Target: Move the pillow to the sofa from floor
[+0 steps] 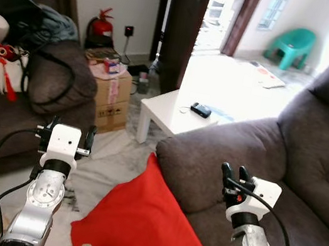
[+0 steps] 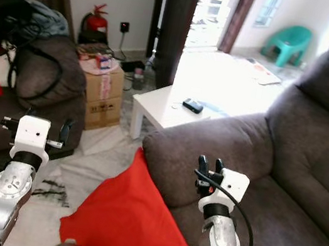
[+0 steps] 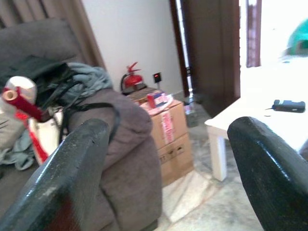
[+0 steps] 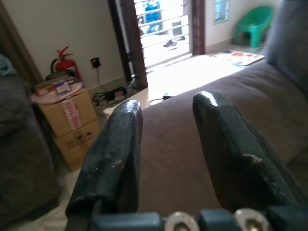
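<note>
A red pillow (image 1: 141, 221) lies low in front of me and leans against the front of the grey sofa's armrest (image 1: 223, 152). My left gripper (image 1: 71, 129) is raised to the pillow's left, above the floor. It is open wide with nothing between its fingers (image 3: 77, 159). My right gripper (image 1: 236, 172) is raised to the pillow's right, over the sofa's armrest and seat (image 1: 307, 218). A narrow gap separates its fingers (image 4: 120, 139), and they hold nothing. Neither gripper touches the pillow.
A low white table (image 1: 173, 112) carrying a black phone (image 1: 200, 109) stands ahead. To its left is a cardboard box (image 1: 111, 98), with a fire extinguisher (image 1: 103, 23) behind it. A second dark sofa (image 1: 51, 77) piled with clothes and bags is on the left. Marble floor (image 1: 110, 158) lies between.
</note>
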Available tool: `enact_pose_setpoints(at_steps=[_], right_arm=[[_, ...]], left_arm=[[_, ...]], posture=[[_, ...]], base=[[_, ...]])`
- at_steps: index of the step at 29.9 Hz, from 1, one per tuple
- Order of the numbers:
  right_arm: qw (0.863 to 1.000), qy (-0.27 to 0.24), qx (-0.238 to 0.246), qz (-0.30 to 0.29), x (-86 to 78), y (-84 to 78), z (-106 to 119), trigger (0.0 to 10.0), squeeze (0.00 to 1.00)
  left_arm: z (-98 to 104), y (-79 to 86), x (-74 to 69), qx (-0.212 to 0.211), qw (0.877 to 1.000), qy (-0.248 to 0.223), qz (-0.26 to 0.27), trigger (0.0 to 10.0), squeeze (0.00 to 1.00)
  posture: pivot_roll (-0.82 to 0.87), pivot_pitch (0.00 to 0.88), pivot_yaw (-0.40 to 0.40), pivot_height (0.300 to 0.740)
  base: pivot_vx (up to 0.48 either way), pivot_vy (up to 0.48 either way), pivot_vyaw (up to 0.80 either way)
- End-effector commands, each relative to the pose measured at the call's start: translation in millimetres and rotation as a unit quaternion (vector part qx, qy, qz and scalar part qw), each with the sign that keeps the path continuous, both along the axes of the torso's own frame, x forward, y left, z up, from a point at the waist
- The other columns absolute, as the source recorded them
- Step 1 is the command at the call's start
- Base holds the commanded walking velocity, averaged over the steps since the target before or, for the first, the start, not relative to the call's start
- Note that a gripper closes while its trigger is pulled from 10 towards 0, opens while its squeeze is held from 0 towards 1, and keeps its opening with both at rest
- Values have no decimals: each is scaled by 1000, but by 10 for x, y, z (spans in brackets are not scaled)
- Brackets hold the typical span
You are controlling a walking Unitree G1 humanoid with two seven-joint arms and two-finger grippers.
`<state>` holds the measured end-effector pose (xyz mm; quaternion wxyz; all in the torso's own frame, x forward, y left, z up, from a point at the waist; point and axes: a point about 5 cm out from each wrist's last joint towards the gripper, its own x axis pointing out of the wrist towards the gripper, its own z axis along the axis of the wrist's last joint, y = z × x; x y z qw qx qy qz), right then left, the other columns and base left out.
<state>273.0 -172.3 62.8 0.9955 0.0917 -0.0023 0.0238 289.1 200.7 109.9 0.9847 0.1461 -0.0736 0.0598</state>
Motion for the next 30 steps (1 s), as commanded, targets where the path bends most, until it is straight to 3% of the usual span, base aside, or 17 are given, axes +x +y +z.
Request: enact_pose_setpoints(at_steps=[1,21,30], right_arm=[[1000,-9,-4,-4,28,-50,63,10000,0],[1000,12,-8,18,61,-9,41,10000,0],[1000,11,-6,23,88,5,63,10000,0]], left_arm=[[10,-44,1,-1,1000,1,-4,10000,0],[-23,-65,-8,-7,1000,10,-2,10000,0],[-19,-57,-15,-7,1000,9,2,10000,0]], posture=[[59,0,-70,652],[59,0,-77,652],[66,0,-84,590]], base=[[0,0,0],[0,0,0],[0,0,0]])
